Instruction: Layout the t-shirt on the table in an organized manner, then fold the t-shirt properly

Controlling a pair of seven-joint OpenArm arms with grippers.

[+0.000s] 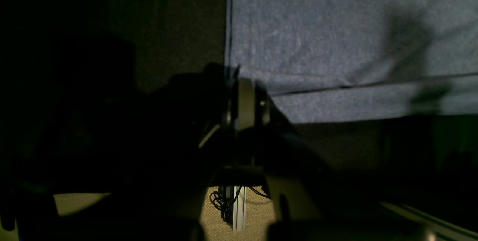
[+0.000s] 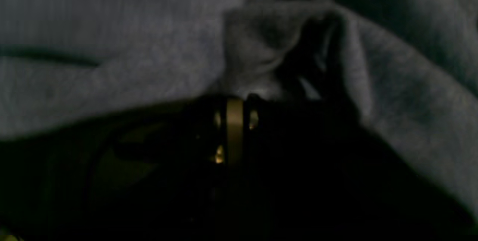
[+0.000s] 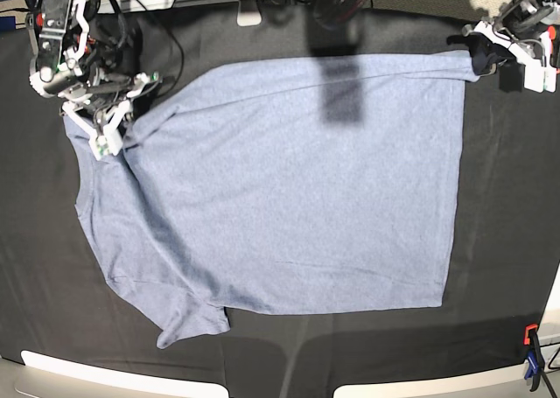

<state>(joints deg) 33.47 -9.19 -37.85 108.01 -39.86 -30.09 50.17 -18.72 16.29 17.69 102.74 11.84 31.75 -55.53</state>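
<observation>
Here the t-shirt (image 3: 280, 188) is partly lifted off the bench (image 3: 507, 240), long axis running between both arms. The right end effector (image 3: 109, 122) pinches the shoulder; the left end effector (image 3: 481, 52) grips the hem corner.

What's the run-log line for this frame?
shirt: partly lifted off table, lettering hidden | left gripper: shut on hem corner | right gripper: shut on sleeve

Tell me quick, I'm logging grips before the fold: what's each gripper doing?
Left gripper: closed on the t-shirt, at a hem corner.
Right gripper: closed on bunched t-shirt cloth at the sleeve end.
</observation>
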